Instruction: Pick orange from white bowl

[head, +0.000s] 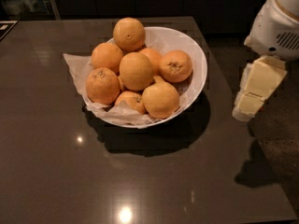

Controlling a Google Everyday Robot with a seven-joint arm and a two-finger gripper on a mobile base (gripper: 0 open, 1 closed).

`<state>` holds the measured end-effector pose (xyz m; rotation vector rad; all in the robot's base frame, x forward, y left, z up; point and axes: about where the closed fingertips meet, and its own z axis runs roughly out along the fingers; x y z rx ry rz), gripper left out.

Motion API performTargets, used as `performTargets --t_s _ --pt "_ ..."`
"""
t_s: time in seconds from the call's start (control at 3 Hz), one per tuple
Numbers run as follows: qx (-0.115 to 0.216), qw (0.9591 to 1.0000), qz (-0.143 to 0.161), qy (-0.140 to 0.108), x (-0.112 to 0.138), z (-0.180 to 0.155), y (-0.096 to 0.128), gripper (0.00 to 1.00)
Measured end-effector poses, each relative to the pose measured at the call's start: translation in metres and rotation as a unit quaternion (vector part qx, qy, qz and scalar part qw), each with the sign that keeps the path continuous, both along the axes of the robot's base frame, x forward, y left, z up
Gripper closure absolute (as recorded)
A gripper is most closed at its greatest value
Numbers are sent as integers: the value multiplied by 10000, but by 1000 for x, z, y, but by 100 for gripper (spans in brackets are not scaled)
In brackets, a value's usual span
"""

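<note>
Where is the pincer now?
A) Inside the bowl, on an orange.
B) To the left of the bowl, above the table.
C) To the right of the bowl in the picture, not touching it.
C: the pincer hangs at the right side of the view, apart from the bowl.

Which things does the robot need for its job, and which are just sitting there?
Needed: smooth middle orange; white bowl; gripper, far right, away from the bowl.
Just there: other oranges; crinkled paper; dark table.
</note>
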<state>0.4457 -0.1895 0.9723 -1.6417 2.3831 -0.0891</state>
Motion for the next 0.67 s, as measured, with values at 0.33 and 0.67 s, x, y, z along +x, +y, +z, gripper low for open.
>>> performTargets --t_s 0.33,0.67 --pt "159 9996 -58 243 11 3 24 0" --pt "169 9996 -56 239 12 4 26 0"
